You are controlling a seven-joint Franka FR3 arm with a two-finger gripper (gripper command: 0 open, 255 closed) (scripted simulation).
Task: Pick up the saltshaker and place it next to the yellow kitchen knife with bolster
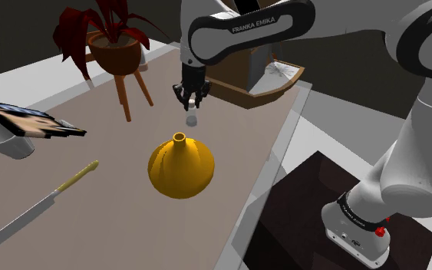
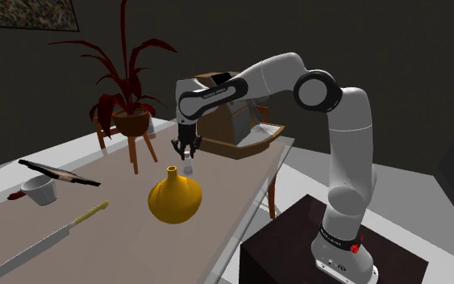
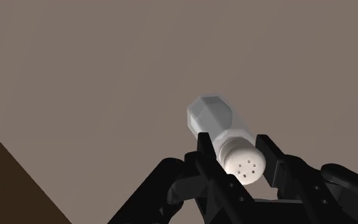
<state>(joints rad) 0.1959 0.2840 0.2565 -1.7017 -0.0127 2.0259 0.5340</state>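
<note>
While the jaws clamp it just below its perforated cap, the pale saltshaker (image 3: pixel 217 121) hangs under the black gripper (image 1: pixel 191 98), its base pointing at the brown tabletop (image 1: pixel 91 130); whether it touches the surface cannot be told. A yellow vase (image 1: pixel 179 165) stands near it, toward the shoulder view's bottom. The yellow-handled knife (image 1: pixel 49 201) lies well apart, at that view's lower left.

Dim, flat simulator lighting, murky dark surroundings, only faint soft shadows underneath objects
</note>
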